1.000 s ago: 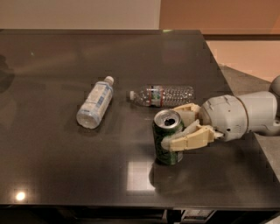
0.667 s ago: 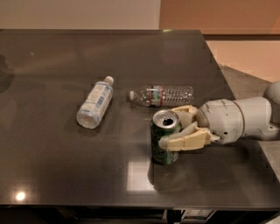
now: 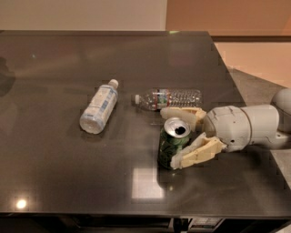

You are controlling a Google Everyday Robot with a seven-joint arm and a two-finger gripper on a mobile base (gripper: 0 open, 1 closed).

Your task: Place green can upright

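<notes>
1. The dark glossy table (image 3: 54, 173) reflects the room light, and behind it is a beige wall (image 3: 82, 13).
2. The green can (image 3: 171, 146) stands upright near the table's right side; the gripper (image 3: 170, 136) is open with its fingers around it.

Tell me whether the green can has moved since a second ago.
Yes, slightly: the green can, between the open gripper's fingers, has shifted a little toward the near edge of the table, away from the clear bottle behind it.

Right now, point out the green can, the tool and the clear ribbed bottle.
green can (image 3: 166, 146), camera view, green side wall.
tool (image 3: 172, 137), camera view, midway between fingertips, open around the can.
clear ribbed bottle (image 3: 176, 97), camera view, ribbed body.
</notes>
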